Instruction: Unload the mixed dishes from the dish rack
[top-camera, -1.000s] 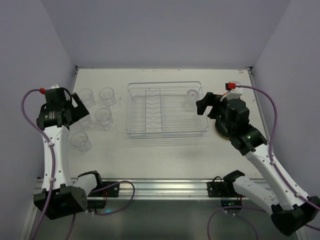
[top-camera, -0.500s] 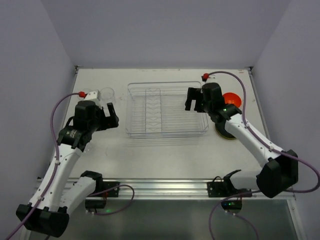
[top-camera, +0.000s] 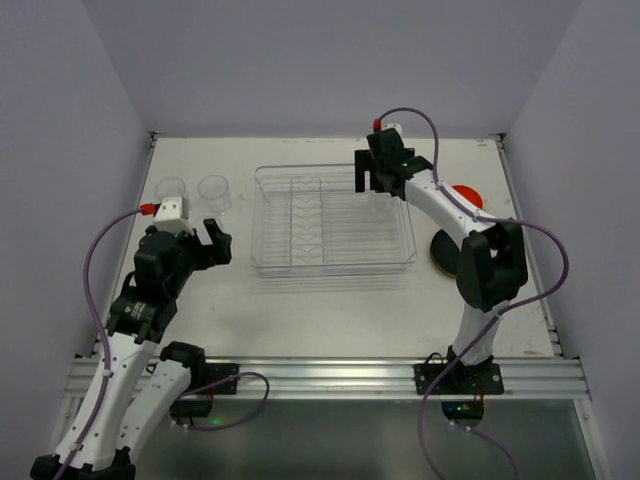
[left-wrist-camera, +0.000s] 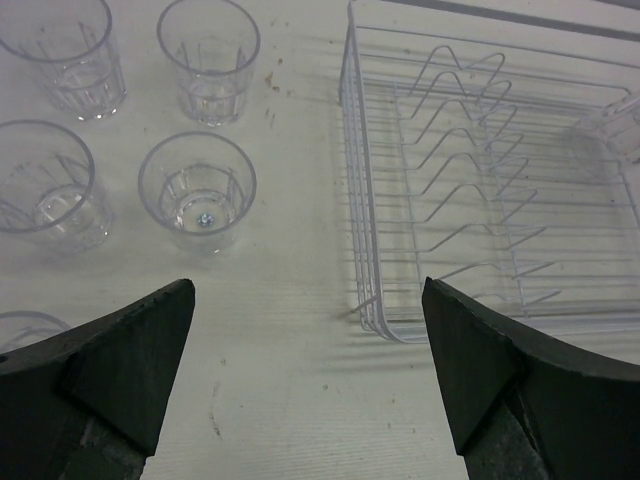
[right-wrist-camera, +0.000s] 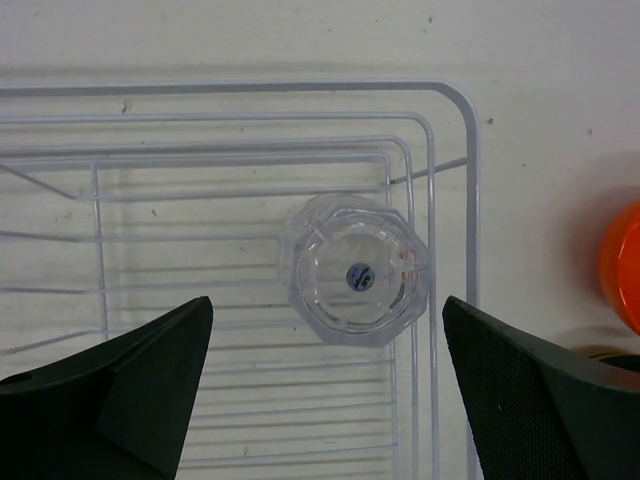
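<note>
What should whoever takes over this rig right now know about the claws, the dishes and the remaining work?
Left claw: open, empty, over the table beside the dish rack.
Right claw: open, empty, above the last clear cup in the rack's far right corner.
Out already: five clear cups left of the rack; orange bowl and yellow-edged plate right of it, plate partly hidden. No second plate in view.
Left: lift that cup out.

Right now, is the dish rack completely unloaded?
No, one clear cup sits in a corner of the dish rack.
</note>
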